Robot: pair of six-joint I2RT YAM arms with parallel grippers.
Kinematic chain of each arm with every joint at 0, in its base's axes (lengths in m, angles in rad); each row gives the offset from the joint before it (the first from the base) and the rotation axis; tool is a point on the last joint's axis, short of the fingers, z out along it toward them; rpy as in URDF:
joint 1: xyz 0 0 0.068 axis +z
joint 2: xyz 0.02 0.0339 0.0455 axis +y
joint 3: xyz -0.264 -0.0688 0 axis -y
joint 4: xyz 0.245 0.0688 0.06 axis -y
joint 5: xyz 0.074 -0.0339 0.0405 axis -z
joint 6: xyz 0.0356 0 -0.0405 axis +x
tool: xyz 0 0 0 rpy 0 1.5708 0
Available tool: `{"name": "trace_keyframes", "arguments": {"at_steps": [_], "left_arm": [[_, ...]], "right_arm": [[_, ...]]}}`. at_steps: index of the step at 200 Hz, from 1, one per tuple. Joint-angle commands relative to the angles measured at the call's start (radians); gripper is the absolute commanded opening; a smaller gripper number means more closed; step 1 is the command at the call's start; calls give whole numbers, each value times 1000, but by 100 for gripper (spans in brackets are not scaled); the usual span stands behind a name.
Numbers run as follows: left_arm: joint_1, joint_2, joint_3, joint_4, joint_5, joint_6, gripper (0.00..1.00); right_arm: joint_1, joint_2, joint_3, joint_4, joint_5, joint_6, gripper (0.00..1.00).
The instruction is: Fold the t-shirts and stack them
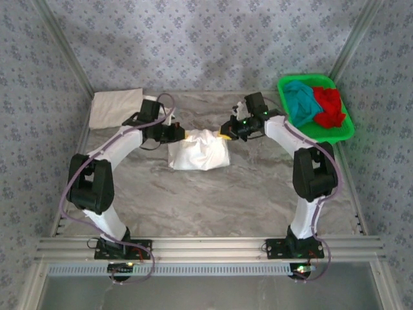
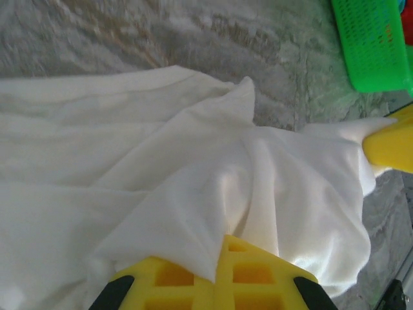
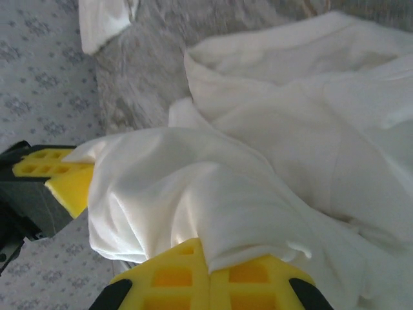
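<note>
A white t-shirt (image 1: 199, 152) lies bunched at the middle of the table, its far edge lifted between both grippers. My left gripper (image 1: 182, 134) is shut on the shirt's left end; in the left wrist view its yellow jaws (image 2: 222, 244) pinch a fold of white cloth (image 2: 193, 168). My right gripper (image 1: 226, 132) is shut on the right end, with cloth (image 3: 213, 194) caught between the jaws (image 3: 208, 250). Another white t-shirt (image 1: 116, 106) lies folded flat at the back left. A teal t-shirt (image 1: 302, 103) and a red t-shirt (image 1: 330, 106) sit crumpled in the basket.
The green plastic basket (image 1: 344, 132) stands at the back right corner, close to the right arm. Patterned walls enclose the marble table (image 1: 213, 200) on three sides. A metal rail runs along the near edge by the arm bases.
</note>
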Motion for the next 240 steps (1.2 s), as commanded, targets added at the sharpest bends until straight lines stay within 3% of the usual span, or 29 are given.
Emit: {"name": "trace_keyframes", "arguments": {"at_steps": [1, 47, 89, 104, 109, 119, 137, 151, 166, 184, 194, 215, 227, 240], "left_arm": [[67, 59, 96, -7, 56, 60, 0], [107, 265, 299, -123, 55, 128, 0], [151, 385, 404, -79, 56, 96, 0], [171, 436, 490, -78, 42, 91, 0], [177, 458, 527, -87, 26, 83, 6], [191, 498, 605, -108, -20, 50, 39], [214, 503, 616, -21, -87, -64, 42], [213, 463, 585, 34, -161, -124, 69], [203, 413, 571, 19, -203, -129, 75], [175, 302, 463, 48, -281, -104, 70], [147, 245, 385, 88, -279, -102, 56], [56, 205, 282, 121, -240, -88, 31], [12, 209, 227, 175, -232, -96, 16], [-11, 239, 199, 238, -249, -115, 13]], "right_arm": [[-45, 78, 61, -32, -12, 23, 0], [-65, 300, 313, -75, 2, 103, 0], [-91, 475, 501, 65, -4, 320, 0], [-90, 531, 620, 142, 20, 418, 16], [-86, 560, 682, 152, 20, 438, 22], [-78, 634, 821, 173, -6, 482, 39], [-76, 753, 1051, 240, -45, 613, 42], [-81, 769, 1144, 231, -28, 620, 56], [-86, 707, 1115, 211, -17, 561, 59], [-63, 569, 968, 140, -9, 387, 53], [-36, 473, 819, 106, 18, 274, 43], [35, 301, 469, 192, 81, 159, 0], [67, 275, 347, 249, 92, 154, 0], [87, 306, 314, 290, 78, 158, 0]]}}
